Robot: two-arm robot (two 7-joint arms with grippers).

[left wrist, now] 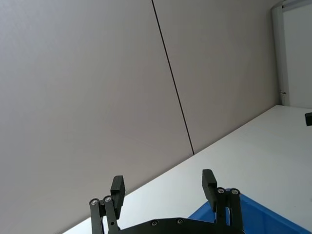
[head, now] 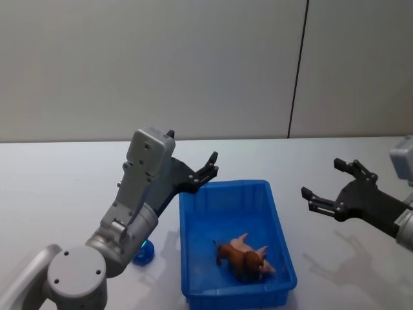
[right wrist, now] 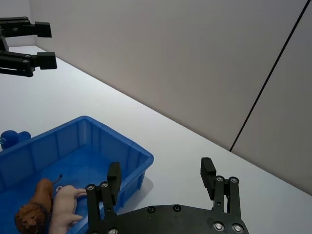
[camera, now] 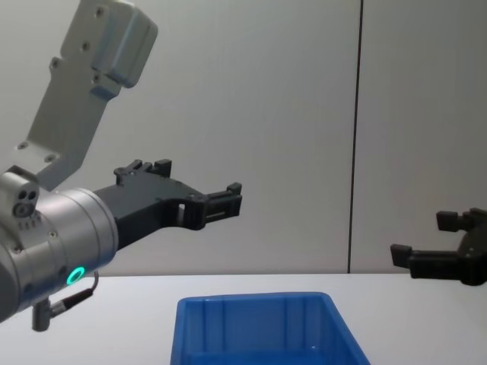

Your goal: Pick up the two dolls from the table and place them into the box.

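In the head view, the left gripper (head: 210,166) hangs above the far left corner of the bright blue rectangular plastic bin (head: 281,227), jaws spread wide and empty. The right gripper (head: 321,177) waits to the right of the bin, equally wide and empty. Both look placed to leave the bin's mouth free.

A brown lion toy (head: 242,259) and a pale pink toy (head: 266,266) lie together near the bin's front wall. A round bright-blue toy (head: 143,252) sits on the white table (head: 64,181) just left of the bin, not yet boxed and likely the left arm's job.

The left wrist view shows parted fingers over the bin's corner (left wrist: 265,214).

The right wrist view shows the lion and pink toy inside and the blue toy (right wrist: 12,138) outside.

The chest view shows both grippers held well above the bin's rim.
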